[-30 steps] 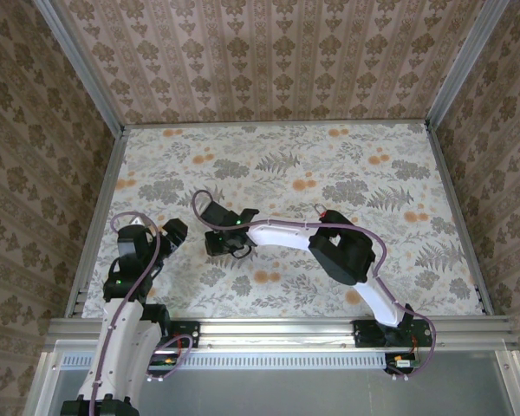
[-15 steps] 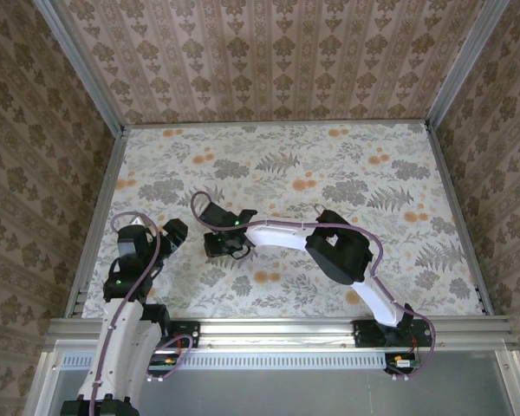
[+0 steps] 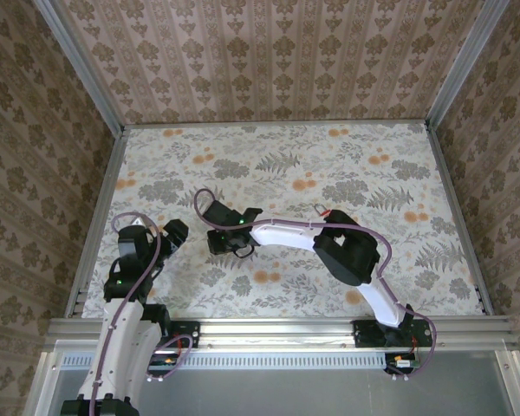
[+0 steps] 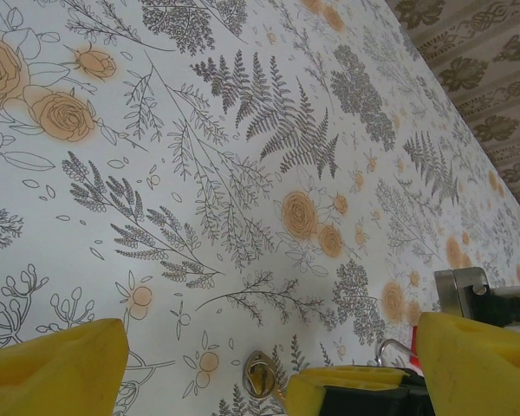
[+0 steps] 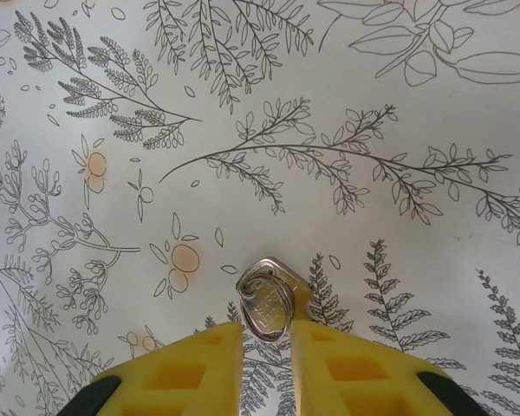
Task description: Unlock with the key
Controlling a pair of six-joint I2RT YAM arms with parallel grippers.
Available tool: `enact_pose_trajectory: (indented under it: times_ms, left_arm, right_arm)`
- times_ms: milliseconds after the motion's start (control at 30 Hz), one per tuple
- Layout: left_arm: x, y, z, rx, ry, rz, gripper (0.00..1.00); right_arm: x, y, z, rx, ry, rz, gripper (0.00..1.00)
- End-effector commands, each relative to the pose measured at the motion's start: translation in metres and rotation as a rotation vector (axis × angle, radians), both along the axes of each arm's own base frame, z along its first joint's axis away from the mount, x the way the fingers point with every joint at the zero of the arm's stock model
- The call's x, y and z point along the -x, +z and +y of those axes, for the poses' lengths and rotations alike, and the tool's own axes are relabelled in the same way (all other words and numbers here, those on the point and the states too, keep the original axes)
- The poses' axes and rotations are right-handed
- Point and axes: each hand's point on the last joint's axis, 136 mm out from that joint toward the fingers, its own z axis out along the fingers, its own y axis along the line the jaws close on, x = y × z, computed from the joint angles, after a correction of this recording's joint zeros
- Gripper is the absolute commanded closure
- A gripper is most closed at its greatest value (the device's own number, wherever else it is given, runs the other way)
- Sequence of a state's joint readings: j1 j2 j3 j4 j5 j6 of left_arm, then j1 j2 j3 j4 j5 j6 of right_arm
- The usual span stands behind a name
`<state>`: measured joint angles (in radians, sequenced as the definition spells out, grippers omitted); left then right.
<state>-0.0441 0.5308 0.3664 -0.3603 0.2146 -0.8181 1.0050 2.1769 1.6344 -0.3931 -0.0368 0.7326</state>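
A small silver key (image 5: 265, 299) on a split ring lies on the floral tabletop. My right gripper (image 5: 267, 336) is part open at the key, whose head and ring stick out past the yellow fingertips. In the top view the right gripper (image 3: 218, 242) reaches far left across the table. The left wrist view shows the same key (image 4: 260, 375) beside a right finger (image 4: 355, 383). My left gripper (image 4: 269, 338) stands wide open just short of the key and holds nothing; from above the left gripper (image 3: 175, 230) sits at the table's left. The padlock (image 3: 321, 212), red with a silver shackle (image 4: 392, 347), lies by the right arm's elbow.
The floral tabletop (image 3: 286, 165) is bounded by aluminium rails and patterned walls on three sides. The right arm's forearm (image 3: 282, 232) stretches across the middle of the table. A cable (image 3: 199, 201) loops above the right wrist.
The right arm has shifted slightly to the right, uncovering the padlock's red spot by its elbow. The left arm has stayed still.
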Motion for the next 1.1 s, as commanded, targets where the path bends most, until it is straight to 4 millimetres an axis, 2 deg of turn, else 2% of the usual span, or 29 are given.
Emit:
enact_pose_trajectory:
  times_ms: [0,467,767,1067]
  left_arm:
    - [0.000,0.001,-0.001,0.016,-0.004,-0.003,0.14]
    - [0.003,-0.003,-0.002,0.022,-0.006,0.012,0.14]
    - [0.004,-0.005,-0.001,0.015,-0.006,0.013,0.14]
    - [0.006,-0.009,0.000,0.004,-0.008,0.016,0.13]
  right_arm:
    - [-0.003,-0.007,-0.003,0.024,-0.008,0.010,0.76]
    - [0.000,-0.021,0.011,-0.013,0.006,0.070,0.76]
    - [0.001,-0.027,0.011,0.010,0.011,0.081,0.77]
    - [-0.002,-0.023,0.014,0.035,0.022,0.062,0.87]
